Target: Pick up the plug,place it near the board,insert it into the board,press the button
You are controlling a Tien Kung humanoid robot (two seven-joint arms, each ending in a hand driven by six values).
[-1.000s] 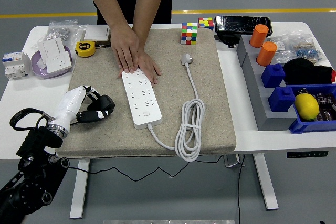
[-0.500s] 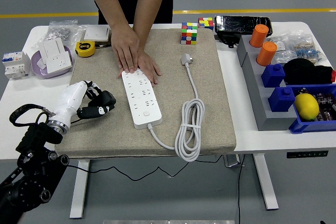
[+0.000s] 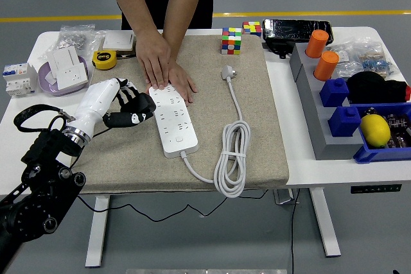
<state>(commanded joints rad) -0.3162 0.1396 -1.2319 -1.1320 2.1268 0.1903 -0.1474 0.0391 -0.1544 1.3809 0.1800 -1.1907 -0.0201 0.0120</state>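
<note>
A robot's left hand (image 3: 126, 108), white-shelled with black fingers curled around a black plug, hovers over the beige mat (image 3: 257, 139) just left of a white power strip (image 3: 172, 120), its fingertips close to the strip's left edge; whether they touch it cannot be told. At the table's far side a person leans in, both hands (image 3: 162, 68) stacked and pressing flat on the strip's far end. The white plug (image 3: 227, 71) lies unplugged on the mat, to the right of the strip and apart from it, its cord (image 3: 232, 158) running toward the near edge into a coiled bundle before looping back to the strip's near end. A yellow tape measure (image 3: 104, 59) sits at the mat's far left corner, a Rubik's cube (image 3: 231, 40) at its far edge. On the white table (image 3: 302, 165) to the right, blue bins hold a lemon (image 3: 375, 129).
</note>
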